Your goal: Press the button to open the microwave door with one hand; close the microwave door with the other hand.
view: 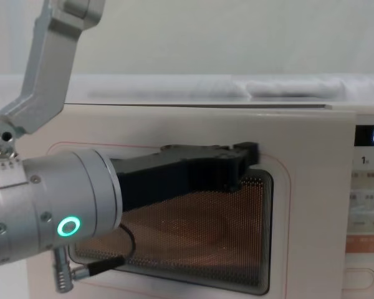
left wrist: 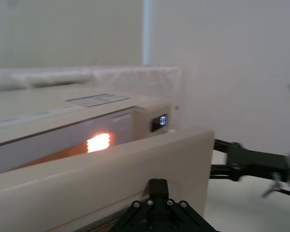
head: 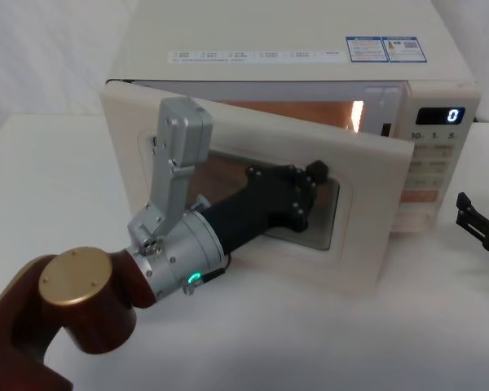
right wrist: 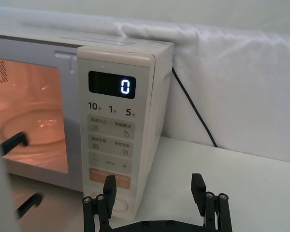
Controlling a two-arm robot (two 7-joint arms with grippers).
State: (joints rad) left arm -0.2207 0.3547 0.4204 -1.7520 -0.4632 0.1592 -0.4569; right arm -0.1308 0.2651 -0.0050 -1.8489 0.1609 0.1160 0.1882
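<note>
In the head view, the cream-white microwave door with its dark window [head: 253, 204] stands half open, swung out from the cream-white microwave [head: 310, 57]. The black left gripper [head: 306, 191] rests against the door's outer face; whether its jaws are apart I cannot tell. The black right gripper [head: 479, 224] hovers right of the control panel, jaws apart and empty. In the right wrist view, the large cream button [right wrist: 120, 207] lies just before this gripper. In the chest view, the left gripper [view: 243, 163] is on the door, so a forward push should close it
</note>
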